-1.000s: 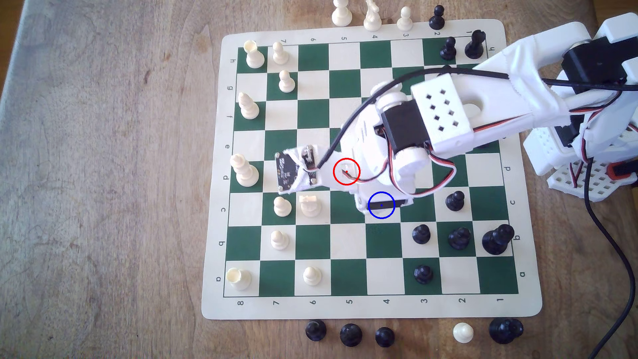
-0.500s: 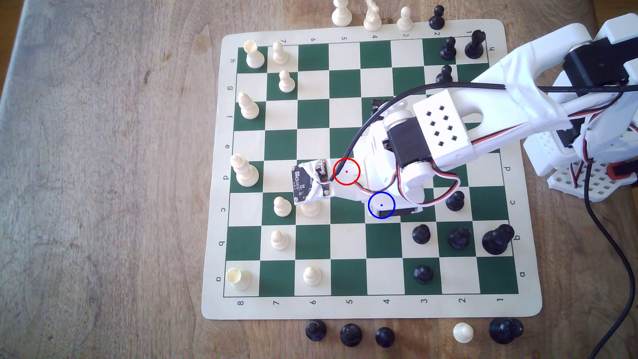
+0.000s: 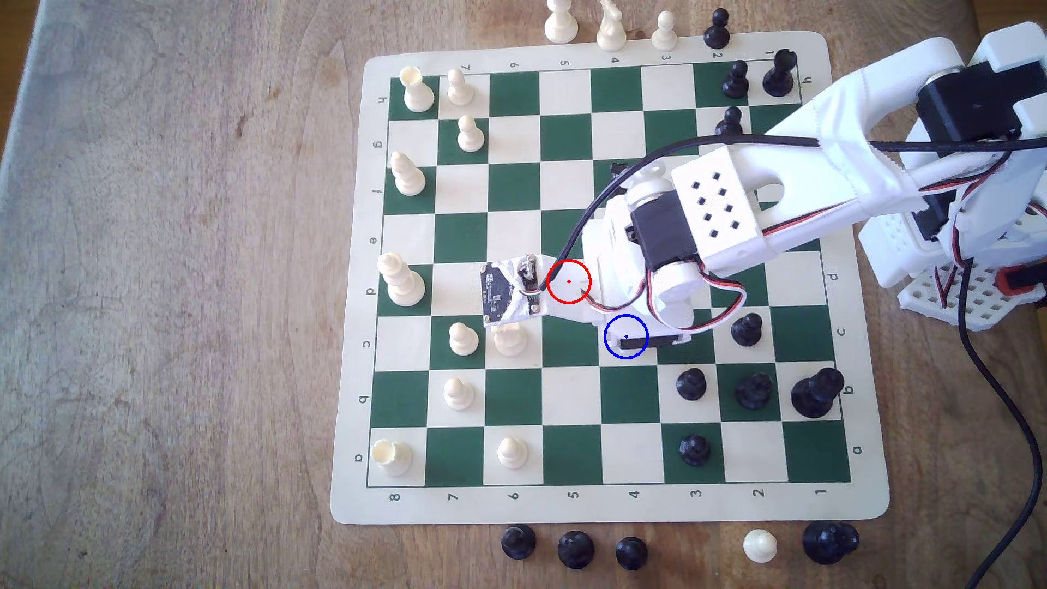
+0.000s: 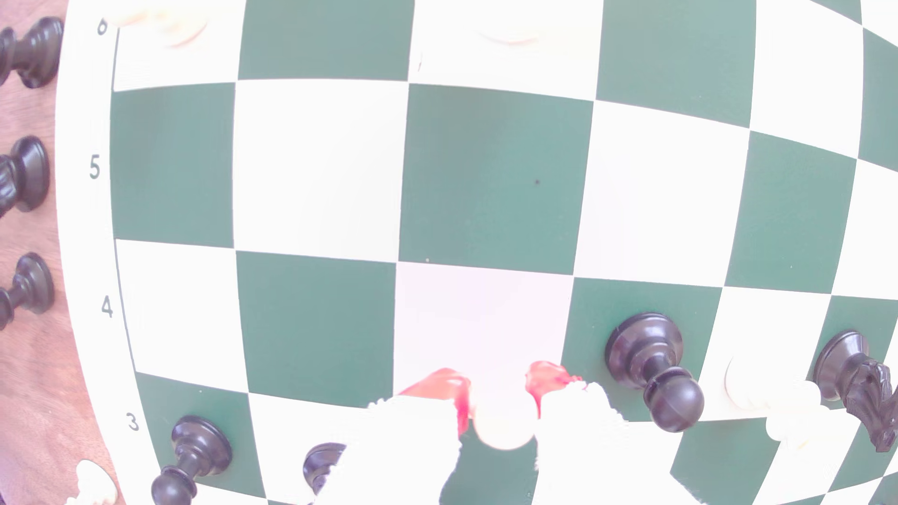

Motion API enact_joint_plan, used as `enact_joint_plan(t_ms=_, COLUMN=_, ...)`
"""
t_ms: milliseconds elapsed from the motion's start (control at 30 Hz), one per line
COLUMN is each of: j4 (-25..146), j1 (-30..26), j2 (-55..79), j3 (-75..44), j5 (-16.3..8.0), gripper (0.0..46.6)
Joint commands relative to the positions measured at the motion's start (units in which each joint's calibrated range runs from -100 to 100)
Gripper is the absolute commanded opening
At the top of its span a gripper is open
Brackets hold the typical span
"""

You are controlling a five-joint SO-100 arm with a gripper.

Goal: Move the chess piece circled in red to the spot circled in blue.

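Holds the chess piece [image 4: 505, 422] by its round ball head, pinched narrow in the gripper [image 4: 495, 383] between two red pads [image 4: 440, 388] whose fingers are wrapped in frayed white cloth. Cannot tell whether the flared base, hidden below the head, hangs clear of the board or touches it.

Judged as the carry-and-place step: pick done, release not yet done. Just ahead of the fingertips, the spot [image 4: 481, 320], a flat cream square, washed out to near white in the wrist view. Calls next for a small shift forward so the base sits over the middle of that square, then a straight lowering, a gentle parting of the jaws, and a lift straight up. Smooth, hard, glossy plastic and a round head; likely to slip or tip if let go at a tilt.

Just beside the gripper, on the neighbouring green square, a black pawn [image 4: 651, 369], shiny, ball-headed, standing upright; worth keeping the cloth-wrapped fingers off it. Further off, a matte green-and-cream board [image 4: 491, 175], thin and flat like a roll-up mat with printed numbers on its border. Beyond the mat's edge, captured black pieces [image 4: 24, 170] on a worn, grainy wooden table [image 3: 170, 283].
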Motion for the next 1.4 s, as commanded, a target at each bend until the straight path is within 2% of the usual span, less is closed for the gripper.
enact_joint_plan(t_ms=0, j4=-0.4, j1=-0.5, j2=-0.4, j3=-0.8, j5=0.2, gripper=2.2)
enact_joint_plan(t_ms=267, j4=-0.5, j1=-0.5, j2=0.8, j3=-0.7, j5=0.2, gripper=2.6)
enact_joint_plan(t_ms=300, j4=-0.5, j1=-0.6, j2=0.8, j3=-0.7, j5=0.3, gripper=3.9)
enact_joint_plan(t_ms=400, j4=-0.8, j1=-0.6, j2=0.5, j3=-0.1, j5=0.6, gripper=14.3)
enact_joint_plan(t_ms=433, j4=-1.1, j1=-0.7, j2=0.1, j3=0.4, j5=0.6, gripper=14.8)
enact_joint_plan(t_ms=1100, j4=8.4, j1=0.3, j2=-15.7, j3=1.8, j5=0.3, gripper=16.7)
enact_joint_plan(t_ms=1233, j4=12.7, j1=-0.4, j2=-22.2, j3=1.9, j5=0.2, gripper=16.7)
enact_joint_plan(t_ms=1367, j4=15.0, j1=-1.9, j2=-34.0, j3=8.4, j5=-0.1, gripper=17.3)
